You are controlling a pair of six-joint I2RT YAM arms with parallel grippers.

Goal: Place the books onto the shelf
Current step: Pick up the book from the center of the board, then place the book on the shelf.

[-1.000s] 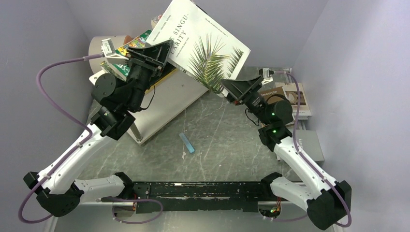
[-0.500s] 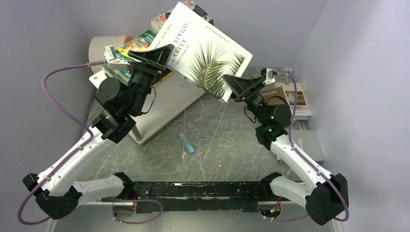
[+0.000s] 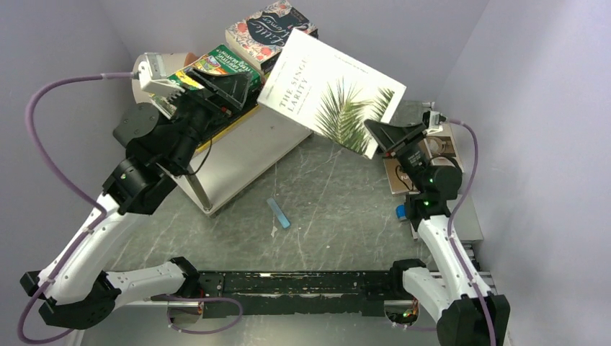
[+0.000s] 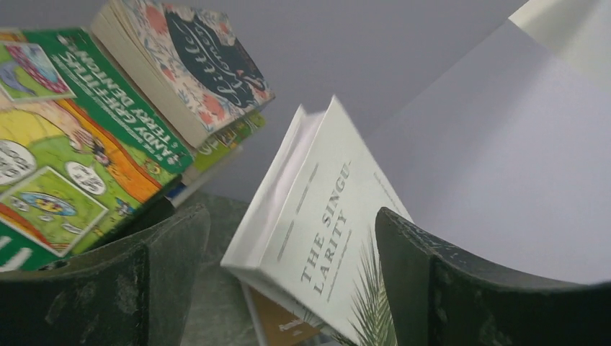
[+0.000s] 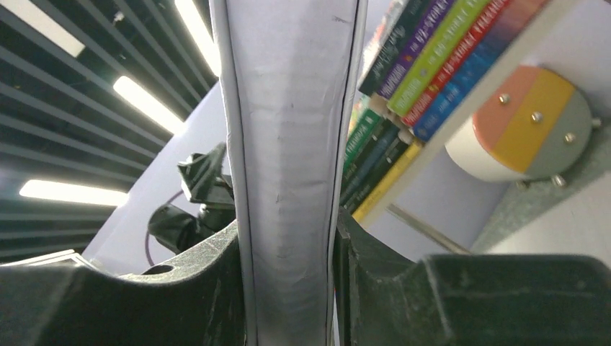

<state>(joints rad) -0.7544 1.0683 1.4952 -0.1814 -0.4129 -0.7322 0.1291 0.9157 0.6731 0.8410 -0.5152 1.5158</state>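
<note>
White book [image 3: 331, 97]: held in the air above the rear half of the table [image 3: 324, 209], cover with the palm leaf facing up, tilted, its left corner highest. It touches neither the table nor the shelf [image 3: 245, 155].

Right gripper [image 3: 376, 137]: clamped on the white book at its lower right corner. In the right wrist view both fingers press flat against the two sides of the book.

Left gripper [image 3: 241, 86]: jaws wide apart, nothing between them. It hangs over the shelf's top board, with the white book's left corner just ahead of the fingertips.

Shelf: stands askew at the left rear corner of the table. A green book [image 3: 216, 63] lies on a stack on its top board, and a floral book [image 3: 270, 25] lies on top of another stack behind it. More books stand spine-out on a shelf board in the right wrist view.

Brown book [image 3: 394, 176]: lies flat at the right edge of the table, partly hidden by the right arm.

Bar [image 3: 278, 213]: blue, flat on the table near its middle, well apart from both grippers.

Block [image 3: 400, 212]: blue, beside the right arm.
</note>
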